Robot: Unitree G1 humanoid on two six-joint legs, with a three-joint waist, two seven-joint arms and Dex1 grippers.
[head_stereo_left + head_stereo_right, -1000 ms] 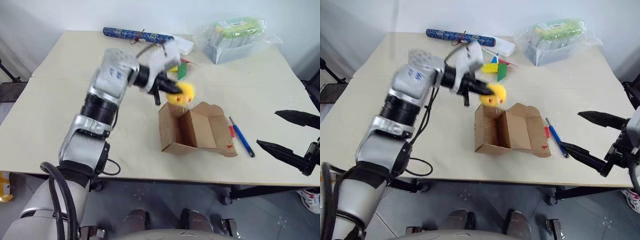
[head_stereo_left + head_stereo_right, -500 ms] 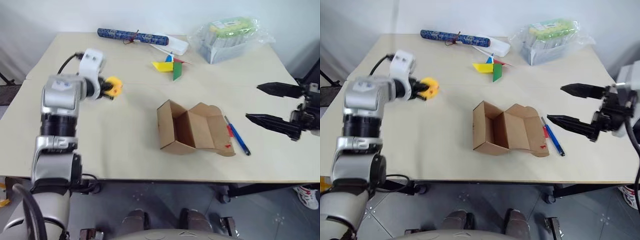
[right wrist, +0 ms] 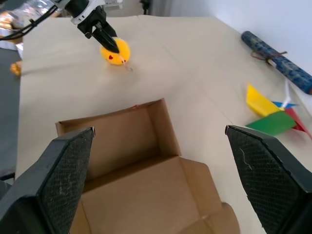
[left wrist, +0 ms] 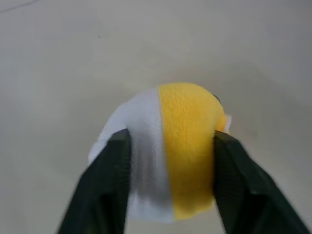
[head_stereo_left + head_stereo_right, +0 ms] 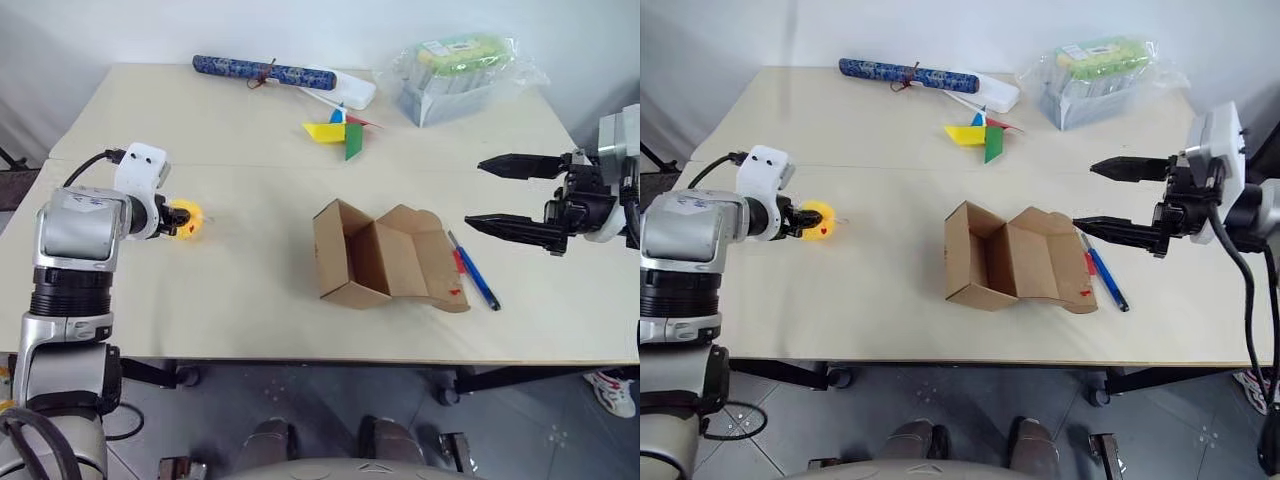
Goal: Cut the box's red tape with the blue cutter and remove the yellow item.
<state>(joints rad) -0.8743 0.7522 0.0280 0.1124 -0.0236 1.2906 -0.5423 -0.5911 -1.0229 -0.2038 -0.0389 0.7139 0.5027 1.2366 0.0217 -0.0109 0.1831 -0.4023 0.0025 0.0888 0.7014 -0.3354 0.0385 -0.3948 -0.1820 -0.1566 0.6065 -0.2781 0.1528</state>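
Observation:
The yellow item (image 5: 187, 220), a soft ball half yellow and half white, sits low over the table's left side. My left gripper (image 4: 170, 141) has one finger against each side of it. The box (image 5: 385, 255) lies open and empty at the table's middle, with a small patch of red tape (image 5: 456, 292) on its right flap. Right of the box, the blue cutter (image 5: 478, 275) lies flat on the table. My right gripper (image 5: 474, 193) hovers open above and to the right of the cutter, pointing left toward the box.
Along the far edge lie a dark-blue patterned roll (image 5: 265, 70) and a white object (image 5: 350, 92). A multicoloured pinwheel (image 5: 335, 130) lies behind the box. At the back right stands a plastic-wrapped tray (image 5: 460, 75).
My left arm swung from above the box to the table's left side and sank, carrying the ball. My right gripper moved up and inward toward the box, staying open.

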